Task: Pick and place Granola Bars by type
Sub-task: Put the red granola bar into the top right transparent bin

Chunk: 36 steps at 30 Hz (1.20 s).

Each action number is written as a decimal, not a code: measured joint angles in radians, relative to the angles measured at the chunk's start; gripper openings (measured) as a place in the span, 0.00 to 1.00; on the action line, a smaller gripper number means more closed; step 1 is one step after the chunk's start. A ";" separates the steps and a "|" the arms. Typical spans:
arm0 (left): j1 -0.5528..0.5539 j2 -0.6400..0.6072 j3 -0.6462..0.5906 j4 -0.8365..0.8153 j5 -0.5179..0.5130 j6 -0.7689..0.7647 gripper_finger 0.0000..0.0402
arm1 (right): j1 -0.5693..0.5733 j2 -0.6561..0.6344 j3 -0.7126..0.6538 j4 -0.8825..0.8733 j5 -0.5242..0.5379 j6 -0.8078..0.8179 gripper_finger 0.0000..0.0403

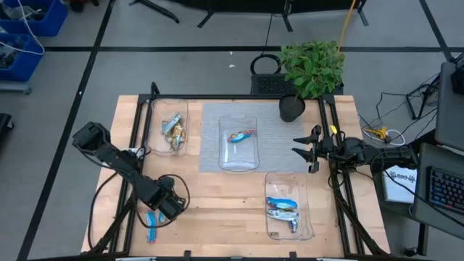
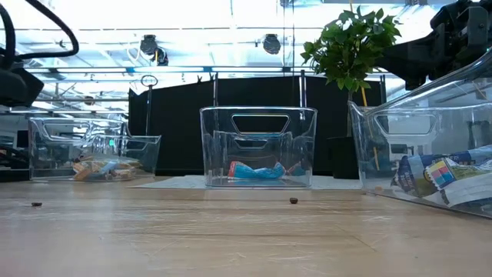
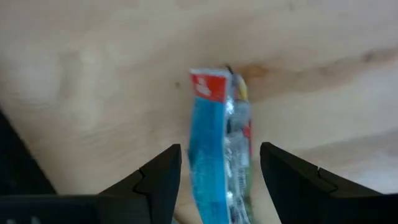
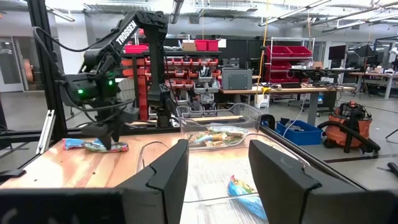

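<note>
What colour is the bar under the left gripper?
Mostly blue, red at one end: bar, left wrist view.

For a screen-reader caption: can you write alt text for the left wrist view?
A blue-wrapped granola bar lies on the wooden table, between the open left pincer and its two dark fingers, which do not touch it.

Granola Bars [image 1: 155,221] | blue-wrapped, flat on tabletop | most others inside trays

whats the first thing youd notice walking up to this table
The left gripper stands open over a blue bar lying loose on the bare wood at the table's near left corner. Three clear trays hold most of the other bars, and a leafy potted plant stands at the far edge.
</note>
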 joint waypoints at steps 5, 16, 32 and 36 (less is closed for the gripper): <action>0.005 0.000 -0.002 0.065 -0.005 0.042 0.56 | 0.000 0.000 0.000 0.000 0.000 0.000 0.40; 0.005 0.000 -0.002 0.062 -0.017 0.098 0.25 | 0.000 0.000 0.000 0.000 0.000 0.000 0.40; 0.018 -0.014 0.118 0.018 -0.334 0.429 0.01 | 0.000 0.000 0.000 0.000 0.000 0.000 0.40; 0.035 -0.014 0.224 -0.013 -0.511 0.646 0.00 | 0.000 0.000 0.000 0.000 0.000 0.000 0.40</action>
